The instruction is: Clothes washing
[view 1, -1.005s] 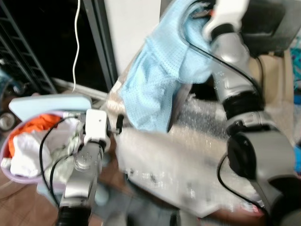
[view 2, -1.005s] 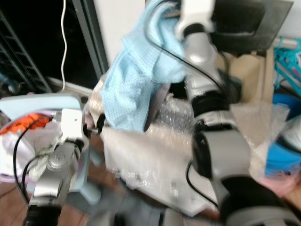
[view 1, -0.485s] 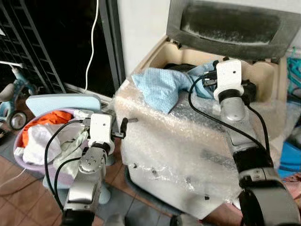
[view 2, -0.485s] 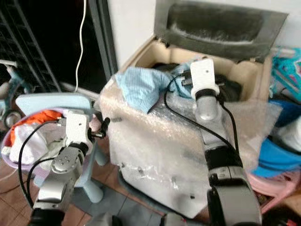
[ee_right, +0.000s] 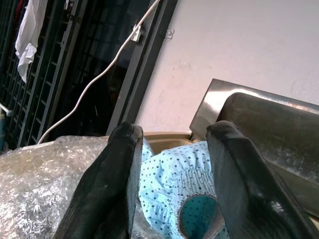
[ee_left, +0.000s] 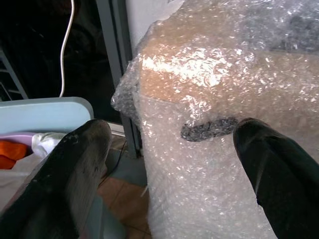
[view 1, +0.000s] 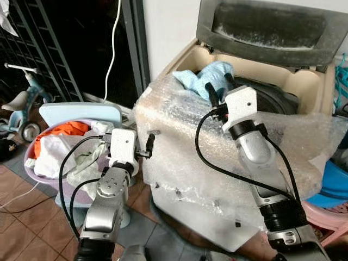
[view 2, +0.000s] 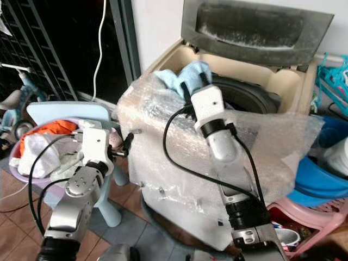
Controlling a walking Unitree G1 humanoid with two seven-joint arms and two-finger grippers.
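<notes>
1. Washer [view 1: 228, 179], top-loader, wrapped in bubble wrap [view 1: 179, 141]; lid [view 1: 272, 27] up, drum [view 1: 283, 100] open.
2. Blue cloth [view 1: 204, 76] lies bunched on washer's rear-left rim, partly over the drum edge; dotted fabric w/ an elastic cuff in right wrist view [ee_right: 184, 184].
3. R gripper [view 1: 217, 89] just beside the cloth, fingers [ee_right: 107, 189] spread wide, holding nothing; cloth shows between them, not pinched.
4. L gripper [view 1: 149, 145] near washer's front-left corner, fingers [ee_left: 70, 164] wide apart, empty; not touching the wrap, as far as can be told.
5. Basket [view 1: 41, 176] w/ orange and white laundry [view 1: 54, 147] sits on a pale blue stool [view 1: 76, 111], left of washer.
</notes>
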